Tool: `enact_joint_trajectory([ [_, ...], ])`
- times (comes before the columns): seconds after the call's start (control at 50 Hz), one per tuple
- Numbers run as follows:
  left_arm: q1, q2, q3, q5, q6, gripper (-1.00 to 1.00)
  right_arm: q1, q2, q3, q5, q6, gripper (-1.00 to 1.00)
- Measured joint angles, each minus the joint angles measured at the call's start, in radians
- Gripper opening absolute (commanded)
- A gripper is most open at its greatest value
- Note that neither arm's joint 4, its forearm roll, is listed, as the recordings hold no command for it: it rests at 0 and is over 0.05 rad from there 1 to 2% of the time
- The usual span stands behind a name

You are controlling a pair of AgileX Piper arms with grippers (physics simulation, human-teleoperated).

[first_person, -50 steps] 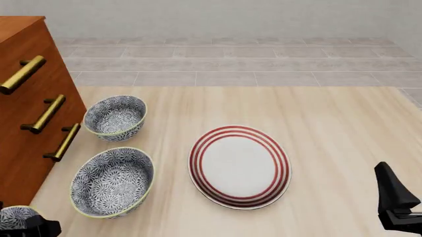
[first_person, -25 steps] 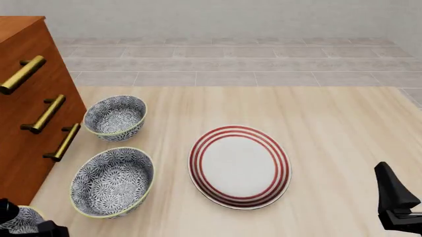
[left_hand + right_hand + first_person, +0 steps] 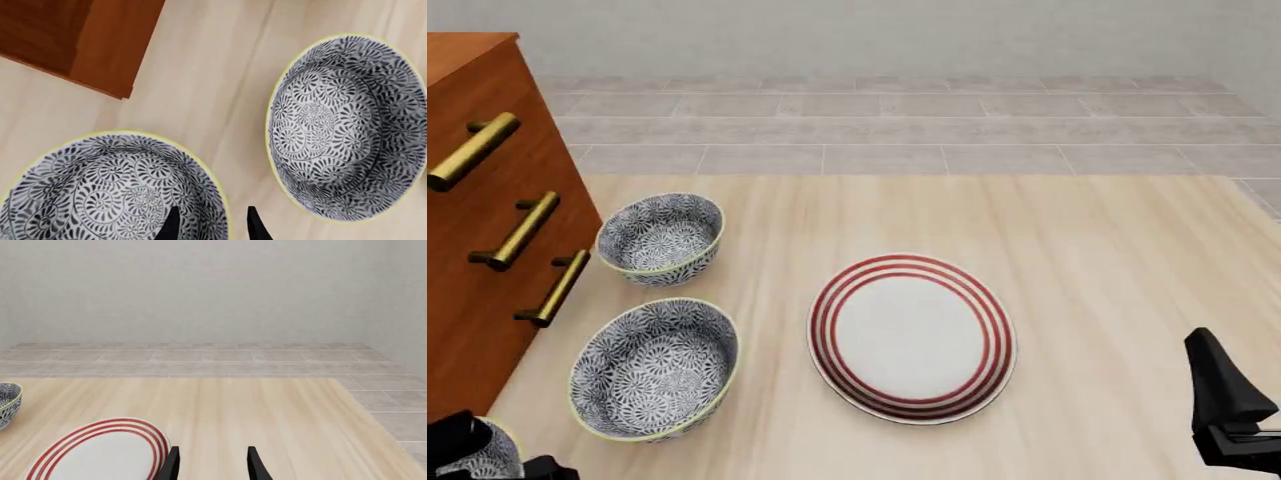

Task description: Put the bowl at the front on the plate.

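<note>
Firstly, in the left wrist view, the bowl (image 3: 113,187) is seen from above: round and deep, covered in a dense dark-blue-and-white floral pattern, edged by a thin yellow-green rim. The left gripper (image 3: 210,225) is held open, its rim straddled by the fingertips, one inside the bowl and one outside. A second bowl (image 3: 347,127) lies just beside it, and a corner of the wooden cabinet (image 3: 80,40) is seen beyond.

Next, in the front view, the bowl (image 3: 474,450) is placed at the near left corner of the table (image 3: 1094,260), partly hidden by the left gripper (image 3: 501,455). The plate (image 3: 912,337) lies to its right, well apart.

Lastly, in the right wrist view, the right gripper (image 3: 210,465) is parted and empty, with the plate (image 3: 103,452) just left of it.
</note>
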Motion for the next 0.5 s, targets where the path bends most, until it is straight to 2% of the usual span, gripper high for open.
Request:
enact_joint_trajectory([
  [0.22,-0.004,0.009,0.002,-0.015,-0.008,-1.0,0.0,0.0,0.0,0.0,0.0,1.0],
  [0.5,-0.007,-0.035,-0.038,0.047,-0.018,-1.0,0.0,0.0,0.0,0.0,0.0,1.0],
])
